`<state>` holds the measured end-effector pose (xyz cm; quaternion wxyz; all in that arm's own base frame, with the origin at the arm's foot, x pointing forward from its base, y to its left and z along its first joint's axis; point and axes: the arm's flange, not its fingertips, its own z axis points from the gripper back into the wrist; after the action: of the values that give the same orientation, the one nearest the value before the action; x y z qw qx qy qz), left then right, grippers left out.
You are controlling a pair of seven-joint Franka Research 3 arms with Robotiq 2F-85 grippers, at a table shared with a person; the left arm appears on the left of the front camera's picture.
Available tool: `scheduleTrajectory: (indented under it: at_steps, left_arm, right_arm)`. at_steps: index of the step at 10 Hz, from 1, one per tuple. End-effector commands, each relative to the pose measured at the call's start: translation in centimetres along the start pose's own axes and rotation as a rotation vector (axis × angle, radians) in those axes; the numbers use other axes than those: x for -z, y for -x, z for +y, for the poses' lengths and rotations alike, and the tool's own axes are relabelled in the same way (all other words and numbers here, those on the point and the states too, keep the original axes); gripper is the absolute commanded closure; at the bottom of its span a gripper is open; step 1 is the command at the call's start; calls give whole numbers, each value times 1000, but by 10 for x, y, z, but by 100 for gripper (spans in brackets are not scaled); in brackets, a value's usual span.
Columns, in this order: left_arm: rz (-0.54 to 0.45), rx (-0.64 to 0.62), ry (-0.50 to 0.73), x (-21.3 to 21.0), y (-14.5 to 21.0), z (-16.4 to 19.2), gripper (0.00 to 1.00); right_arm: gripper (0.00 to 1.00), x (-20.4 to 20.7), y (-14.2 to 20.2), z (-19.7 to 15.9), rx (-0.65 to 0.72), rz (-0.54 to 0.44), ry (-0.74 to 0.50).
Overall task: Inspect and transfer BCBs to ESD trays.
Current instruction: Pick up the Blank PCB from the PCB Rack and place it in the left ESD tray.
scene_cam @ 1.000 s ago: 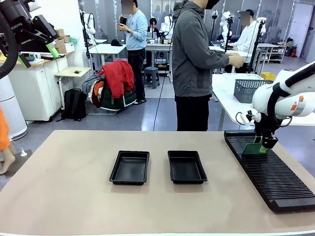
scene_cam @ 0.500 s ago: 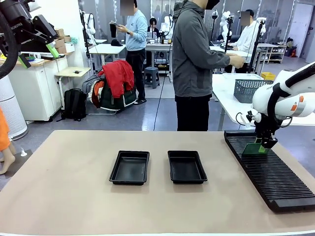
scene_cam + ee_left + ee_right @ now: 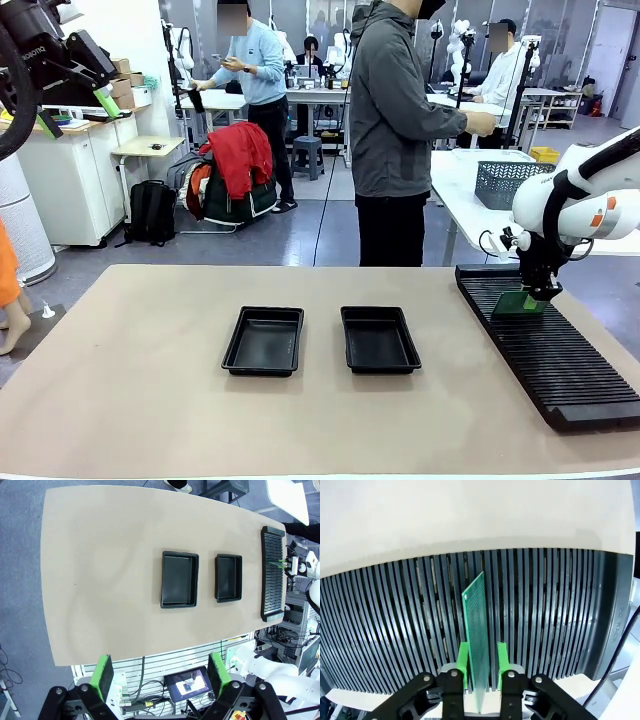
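We judge the board (image 3: 477,625) thin, light, stiff and easily scratched, best pinched by its faces near the top edge. It stands on edge in a rack (image 3: 560,610) slot at the table's (image 3: 140,380) right. Our right claw (image 3: 482,664) points down, pads (image 3: 463,662) close on either face; we cannot tell if it grips. Left claw (image 3: 161,675) hangs high, wide open, empty.

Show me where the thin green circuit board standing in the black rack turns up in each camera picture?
Front view: the thin flat green circuit board is at the right, standing near the far end of the long black ribbed rack.
Left wrist view: the board is a tiny green sliver near the right edge.
Right wrist view: the board is centred, edge-on, between the right gripper's green-padded fingers.
Shared landmark: the rack.
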<state>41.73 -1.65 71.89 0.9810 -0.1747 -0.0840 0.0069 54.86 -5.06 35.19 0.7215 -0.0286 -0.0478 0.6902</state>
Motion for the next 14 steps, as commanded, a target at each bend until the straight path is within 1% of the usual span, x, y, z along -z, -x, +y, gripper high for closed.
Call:
scheduleTrajectory:
  at_steps: [1, 2, 3, 4, 5, 7, 10, 12, 14]
  left_arm:
    - [2, 3, -13, 0, 1, 2, 0]
    - [2, 3, -13, 0, 1, 2, 0]
    - [2, 3, -13, 0, 1, 2, 0]
    - [2, 3, -13, 0, 1, 2, 0]
    - [2, 3, -13, 0, 1, 2, 0]
    - [2, 3, -13, 0, 1, 2, 0]
    - [2, 3, -13, 0, 1, 2, 0]
    - [2, 3, -13, 0, 1, 2, 0]
    - [2, 3, -13, 0, 1, 2, 0]
  right_arm:
    - [78, 6, 2, 2, -8, -8, 27]
    - [81, 5, 2, 3, -8, -9, 30]
    - [86, 5, 2, 4, -7, -9, 32]
    - [88, 4, 2, 5, -7, -10, 33]
    - [93, 3, 3, 6, -6, -10, 33]
    - [100, 1, 3, 6, -3, -7, 29]
    - [100, -15, 1, 5, 0, 4, 40]
    - [100, -47, -2, 4, -1, 15, 46]
    - [100, -94, -6, 6, 7, 40, 22]
